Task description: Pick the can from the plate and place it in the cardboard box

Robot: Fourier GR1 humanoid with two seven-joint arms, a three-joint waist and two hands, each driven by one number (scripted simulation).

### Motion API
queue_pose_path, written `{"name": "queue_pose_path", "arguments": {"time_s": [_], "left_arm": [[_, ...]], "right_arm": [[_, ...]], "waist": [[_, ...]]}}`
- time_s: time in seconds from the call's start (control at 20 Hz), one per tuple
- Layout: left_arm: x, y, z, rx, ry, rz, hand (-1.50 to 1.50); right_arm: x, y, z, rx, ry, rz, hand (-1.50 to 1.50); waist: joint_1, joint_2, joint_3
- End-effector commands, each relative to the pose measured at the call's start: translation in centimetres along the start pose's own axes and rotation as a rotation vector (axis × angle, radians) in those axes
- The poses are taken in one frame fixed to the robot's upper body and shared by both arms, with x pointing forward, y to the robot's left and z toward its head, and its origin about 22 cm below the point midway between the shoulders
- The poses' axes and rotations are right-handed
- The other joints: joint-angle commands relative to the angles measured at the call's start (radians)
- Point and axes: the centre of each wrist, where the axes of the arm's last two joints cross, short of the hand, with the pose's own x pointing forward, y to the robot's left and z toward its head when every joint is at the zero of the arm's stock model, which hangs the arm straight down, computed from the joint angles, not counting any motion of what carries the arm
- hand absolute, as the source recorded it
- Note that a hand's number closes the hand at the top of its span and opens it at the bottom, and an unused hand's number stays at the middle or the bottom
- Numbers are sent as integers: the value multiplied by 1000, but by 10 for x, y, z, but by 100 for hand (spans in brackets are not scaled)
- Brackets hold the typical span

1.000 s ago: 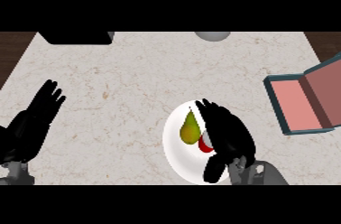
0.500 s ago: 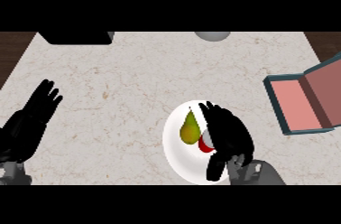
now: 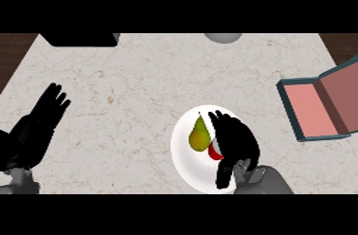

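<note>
A white plate (image 3: 187, 163) lies on the counter right of centre, near the front. On it is a green-yellow pear (image 3: 200, 134). Beside the pear, a red sliver of the can (image 3: 215, 152) shows; the rest of the can is hidden under my right hand (image 3: 236, 140). That hand lies over the can with fingers stretched toward the far side and the thumb down by the plate's near rim. The cardboard box (image 3: 316, 111) sits open at the right edge, pink inside with a teal rim. My left hand (image 3: 40, 120) rests open at the far left, fingers up.
A black block (image 3: 78, 39) sits at the back left and a grey round object (image 3: 224, 37) at the back edge. Dark wood borders the marble counter at both back corners.
My right hand has slipped slightly to the left over the can. The left hand has barely shifted.
</note>
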Motion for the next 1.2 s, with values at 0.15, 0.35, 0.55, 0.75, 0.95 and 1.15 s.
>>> {"name": "queue_pose_path", "arguments": {"time_s": [0.15, 0.35, 0.55, 0.75, 0.95, 1.15], "left_arm": [[-19, 16, -4, 8, 0, 9, 0], [1, -7, 3, 9, -12, 0, 0], [-3, -3, 2, 1, -9, -8, 0], [-5, 15, 3, -25, 1, -2, 0], [6, 11, 3, -1, 2, -9, 0], [4, 3, 3, 3, 0, -14, 0]], "right_arm": [[4, 24, -2, 36, 18, 18, -150], [-22, 20, -14, 5, 20, 3, -150], [-7, 20, -18, 11, 25, 19, -150], [-5, 14, -35, -61, -51, 14, 150], [-22, 32, -38, -66, -80, 37, 150], [-19, 28, -50, -69, -75, 54, 150]], "waist": [[-2, 0, 0], [-1, 0, 0], [-1, 0, 0], [4, 1, 0], [1, 0, 0], [2, 0, 0]]}}
